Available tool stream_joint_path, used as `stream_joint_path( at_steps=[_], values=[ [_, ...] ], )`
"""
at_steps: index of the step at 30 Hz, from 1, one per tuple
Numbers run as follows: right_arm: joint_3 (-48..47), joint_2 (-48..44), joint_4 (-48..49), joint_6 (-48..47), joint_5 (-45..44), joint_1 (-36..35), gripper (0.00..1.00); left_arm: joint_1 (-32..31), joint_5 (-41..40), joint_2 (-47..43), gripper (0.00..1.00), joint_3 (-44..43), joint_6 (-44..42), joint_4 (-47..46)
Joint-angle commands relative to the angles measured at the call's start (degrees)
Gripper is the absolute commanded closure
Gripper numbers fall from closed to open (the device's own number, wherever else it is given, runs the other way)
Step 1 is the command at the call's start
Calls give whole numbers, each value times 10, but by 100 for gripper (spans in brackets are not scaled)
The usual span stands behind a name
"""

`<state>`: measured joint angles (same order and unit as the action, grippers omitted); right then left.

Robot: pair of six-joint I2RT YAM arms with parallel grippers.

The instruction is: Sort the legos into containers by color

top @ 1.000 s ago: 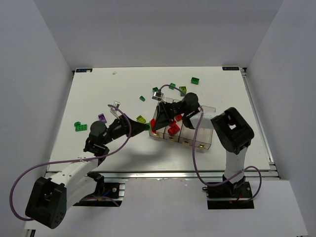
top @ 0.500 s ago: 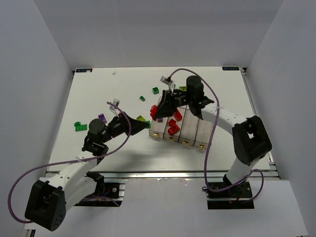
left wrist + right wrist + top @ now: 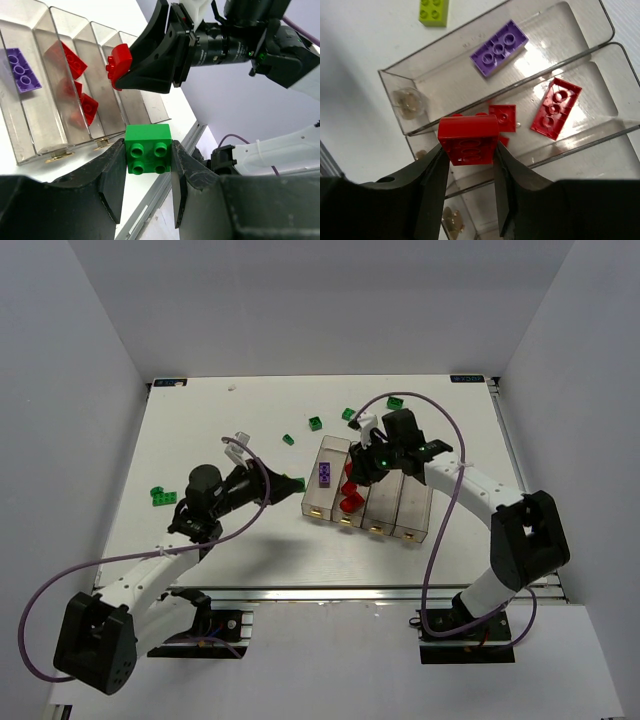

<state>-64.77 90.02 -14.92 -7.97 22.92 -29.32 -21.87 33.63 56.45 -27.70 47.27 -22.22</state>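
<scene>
Right arm (image 3: 470, 480) now outstretched, red brick (image 3: 468, 139) above containers (image 3: 560, 27).

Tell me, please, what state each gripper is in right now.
Left gripper: closed on a small green studded plastic brick.
Right gripper: closed on a small red studded plastic brick.

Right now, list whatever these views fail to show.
- Top view: the green brick in the left gripper is nearly hidden by its fingers.
- Top view: the right gripper, holding a red brick, covers the two right bins' far ends.
- Right wrist view: those bins cut off by fingers and frame edge.
- Top view: loose legos too small to count studs.
</scene>
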Motion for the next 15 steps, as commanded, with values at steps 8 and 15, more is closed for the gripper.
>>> stream_joint_path(
  at_steps=[8,15],
  values=[
    [-24,49,-30,-43,-29,8,34,-47,-26,81,98,-81,-45,31],
    [-53,-9,-8,-46,-47,84,10,-105,-38,154,98,-145,-69,34]
  ],
)
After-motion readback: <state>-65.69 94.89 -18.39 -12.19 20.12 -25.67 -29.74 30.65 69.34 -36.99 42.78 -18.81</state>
